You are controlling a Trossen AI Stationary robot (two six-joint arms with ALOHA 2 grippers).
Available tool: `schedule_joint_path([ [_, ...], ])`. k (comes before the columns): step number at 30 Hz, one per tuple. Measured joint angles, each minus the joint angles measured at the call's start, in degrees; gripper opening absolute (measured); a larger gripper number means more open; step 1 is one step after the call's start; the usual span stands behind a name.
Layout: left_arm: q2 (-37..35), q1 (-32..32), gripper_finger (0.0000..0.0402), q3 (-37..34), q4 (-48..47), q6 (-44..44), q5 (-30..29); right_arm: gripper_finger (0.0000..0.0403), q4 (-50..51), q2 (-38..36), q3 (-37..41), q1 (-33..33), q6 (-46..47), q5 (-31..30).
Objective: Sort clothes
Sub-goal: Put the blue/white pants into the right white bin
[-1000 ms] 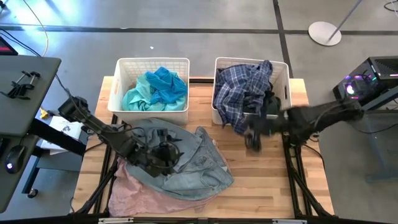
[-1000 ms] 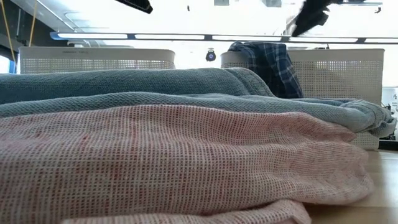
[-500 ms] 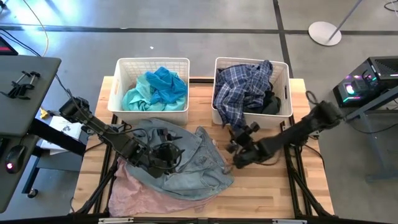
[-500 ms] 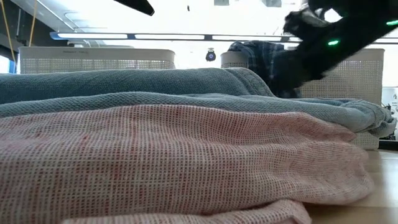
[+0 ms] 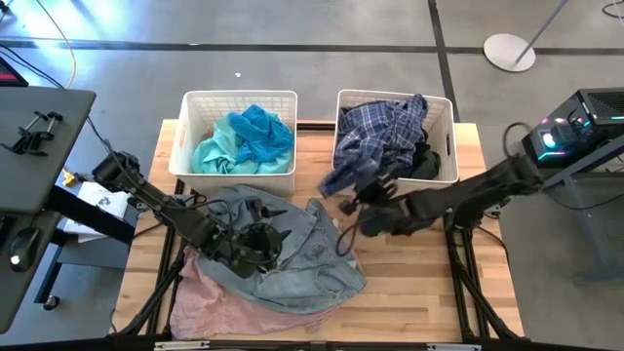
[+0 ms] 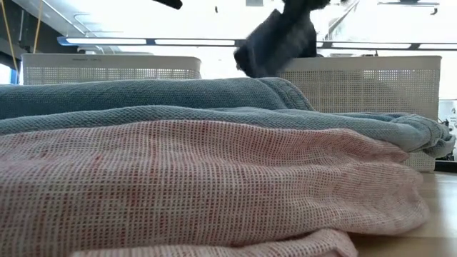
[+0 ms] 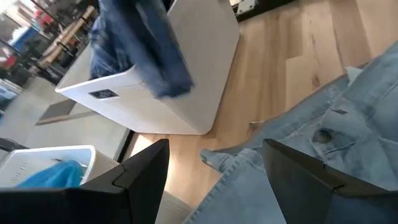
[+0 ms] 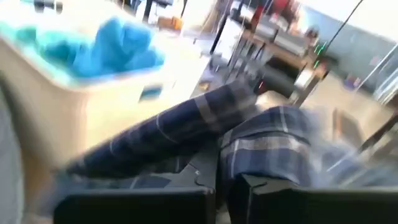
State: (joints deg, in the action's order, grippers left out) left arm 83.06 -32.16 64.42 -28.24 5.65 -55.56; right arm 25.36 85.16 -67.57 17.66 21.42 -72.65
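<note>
Beside the right basket point(image 5: 448, 146), fingers point(image 8: 242, 186) pinch plaid shirt point(image 5: 375, 141).

Grey floor point(image 5: 322, 24) surrounds the wooden table point(image 5: 409, 283).

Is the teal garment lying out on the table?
No, the teal garment sits inside the left basket, not on the table.

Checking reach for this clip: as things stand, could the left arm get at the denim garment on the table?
Probably yes. The left gripper hovers open right over the denim garment, which lies on top of the pile with nothing covering it.
</note>
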Motion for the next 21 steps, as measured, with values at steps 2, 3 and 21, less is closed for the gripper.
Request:
schedule_joint_path([
  [2,-0.3,0.0,0.0247,0.0,1.1,-1.0,-0.7,0.0003,2.6,-3.2,-2.8,-0.2,-5.6,-2.2],
  [3,-0.6,0.0,0.0247,0.0,1.3,-1.5,-1.3,0.0004,4.6,-4.9,-4.0,-0.8,-6.8,-3.1],
  [21,-5.4,0.7,0.0247,0.0,-0.5,1.3,-6.4,0.0000,8.7,-23.8,27.2,-39.7,16.9,53.7],
])
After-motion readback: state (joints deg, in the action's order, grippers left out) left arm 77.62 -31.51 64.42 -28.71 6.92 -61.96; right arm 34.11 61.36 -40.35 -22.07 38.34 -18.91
